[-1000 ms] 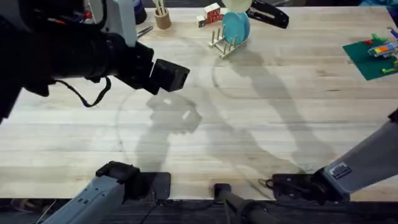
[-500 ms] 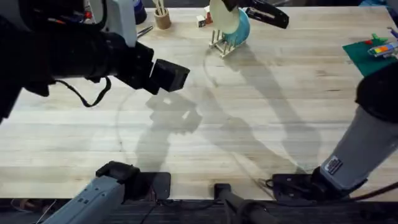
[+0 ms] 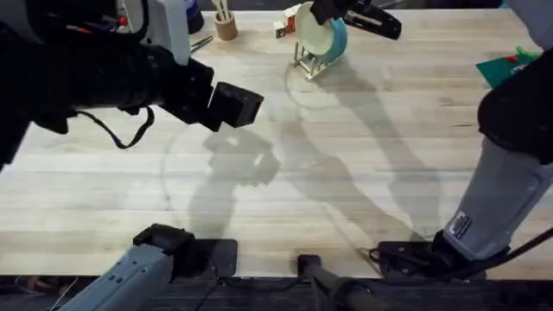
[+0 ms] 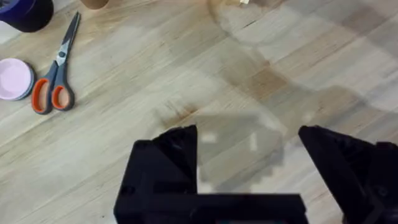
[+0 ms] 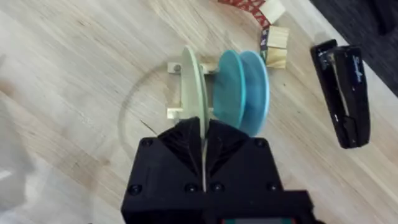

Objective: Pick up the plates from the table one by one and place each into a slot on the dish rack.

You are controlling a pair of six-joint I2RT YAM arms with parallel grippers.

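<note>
Much of the upper left of the overhead frame is taken up by the left arm, large, dark and blurred close under the camera, so the desk [image 3: 363, 155] beneath it is hidden from us there. The right arm runs up the right edge of that frame and is cut off at the top corner.

At the top centre of the overhead frame we see the dish rack [image 3: 308, 62], with the cream plate [image 3: 313, 28] standing on edge over it and the turquoise plate [image 3: 339, 39] upright just behind. The right end effector [image 3: 333, 9] sits at the cream plate's upper rim. In the right wrist view its fingers are pinched narrowly on the cream plate [image 5: 194, 81], whose far edge reaches down among the pegs of the rack [image 5: 176, 87]; which slot it is in we cannot tell. The turquoise plate [image 5: 229, 90] stands in the rack beside it, with a paler blue plate [image 5: 256, 84] just beyond (the two overlap and their edges are hard to separate). A black stapler [image 5: 345, 93] lies near the rack.

The left end effector [image 4: 249, 162] hangs above bare desk, spread wide and holding nothing. Scissors [image 4: 56, 71] with orange handles lie beside a small pink dish [image 4: 13, 79], cut off by the frame edge.
</note>
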